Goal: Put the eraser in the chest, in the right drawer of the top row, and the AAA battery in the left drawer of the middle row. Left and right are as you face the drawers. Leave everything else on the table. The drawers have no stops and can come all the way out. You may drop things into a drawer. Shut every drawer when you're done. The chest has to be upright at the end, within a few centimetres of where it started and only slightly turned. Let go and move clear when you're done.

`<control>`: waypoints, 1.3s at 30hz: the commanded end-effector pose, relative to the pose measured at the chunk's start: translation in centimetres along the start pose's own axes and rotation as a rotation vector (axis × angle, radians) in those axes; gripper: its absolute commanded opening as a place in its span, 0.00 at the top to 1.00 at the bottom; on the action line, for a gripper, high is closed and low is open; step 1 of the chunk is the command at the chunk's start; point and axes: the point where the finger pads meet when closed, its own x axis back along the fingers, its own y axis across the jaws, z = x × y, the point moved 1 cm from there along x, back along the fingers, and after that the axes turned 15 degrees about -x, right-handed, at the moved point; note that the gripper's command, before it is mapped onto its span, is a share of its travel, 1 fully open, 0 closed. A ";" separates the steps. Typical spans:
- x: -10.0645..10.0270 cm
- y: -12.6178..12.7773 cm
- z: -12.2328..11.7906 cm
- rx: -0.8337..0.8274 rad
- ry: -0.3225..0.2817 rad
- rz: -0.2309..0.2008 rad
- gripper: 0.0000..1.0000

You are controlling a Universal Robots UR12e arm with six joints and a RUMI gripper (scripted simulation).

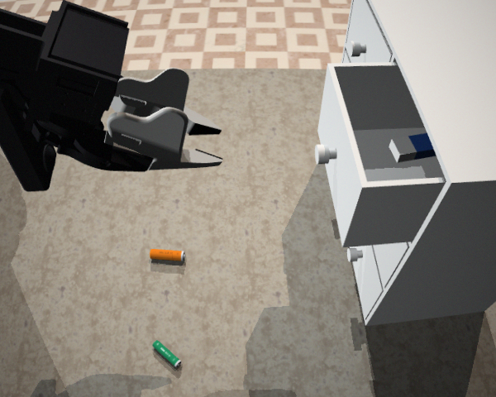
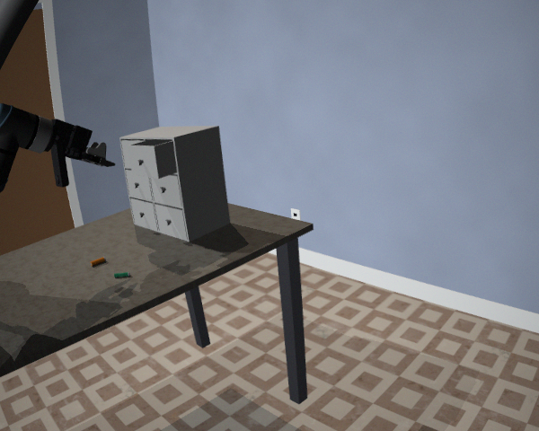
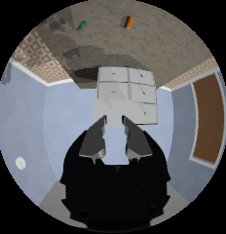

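The grey metal end effector (image 1: 221, 146) (image 2: 111, 163) (image 3: 114, 116) is empty, its fingers slightly apart. A crooked push could jam the open white drawer (image 1: 340, 128) (image 2: 145, 160) (image 3: 110, 111) holding the blue-and-white eraser (image 1: 404, 150). The small green battery (image 1: 166, 353) (image 2: 121, 275) (image 3: 83, 25) lies outside.

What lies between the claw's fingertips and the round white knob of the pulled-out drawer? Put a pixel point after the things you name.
Nothing but air over the mottled tabletop (image 1: 248, 192) separates the claw (image 1: 221, 145) from the round white knob (image 1: 322, 154), as the top view shows.
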 end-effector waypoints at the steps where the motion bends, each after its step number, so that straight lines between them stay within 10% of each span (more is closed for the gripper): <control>1: -0.1 0.0 0.0 0.004 0.000 -0.002 0.80; 39: -2.7 0.1 -0.7 0.007 -0.001 -0.002 0.80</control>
